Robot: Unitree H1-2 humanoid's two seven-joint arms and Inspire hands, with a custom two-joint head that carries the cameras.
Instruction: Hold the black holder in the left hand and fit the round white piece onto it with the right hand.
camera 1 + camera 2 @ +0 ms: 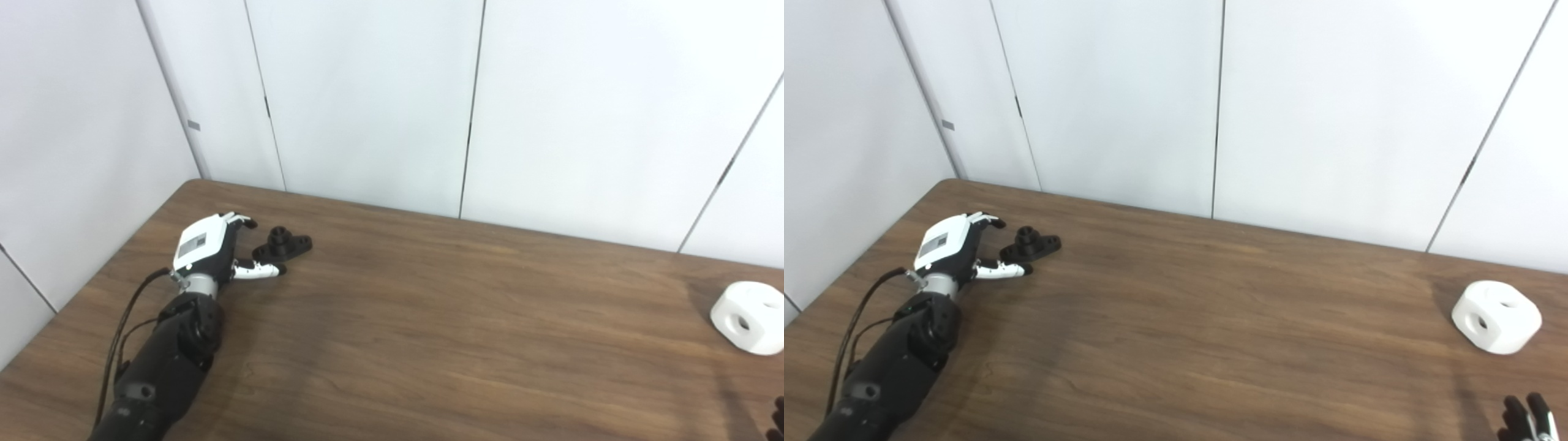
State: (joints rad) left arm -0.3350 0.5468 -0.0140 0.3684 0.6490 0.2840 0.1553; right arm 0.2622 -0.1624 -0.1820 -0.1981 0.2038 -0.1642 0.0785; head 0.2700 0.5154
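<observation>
At the far left of the table (429, 318), the left hand (205, 248) is hovering just beside the black holder (283, 243), its white back facing up. The fingers (240, 220) are spreading apart, holding nothing: the upper ones are reaching above and left of the holder, while the thumb is pointing toward the holder's near side, its dark tip just beside the holder's base. Whether the tip is touching the holder cannot be told. The holder is sitting flat on the wood, a short round post standing up from its low base, which is extending to the right, away from the hand. The left forearm, dark with a loose cable along its outer side, is running from the hand down to the bottom edge.

Well apart from the holder, near the table's right edge, the round white piece (1496, 316) is resting on the wood, its holes showing on the faces in view. The right hand (1528, 419) is showing only as dark fingertips at the bottom right corner, below the white piece and apart from it; whether those fingers are apart or together cannot be told.
</observation>
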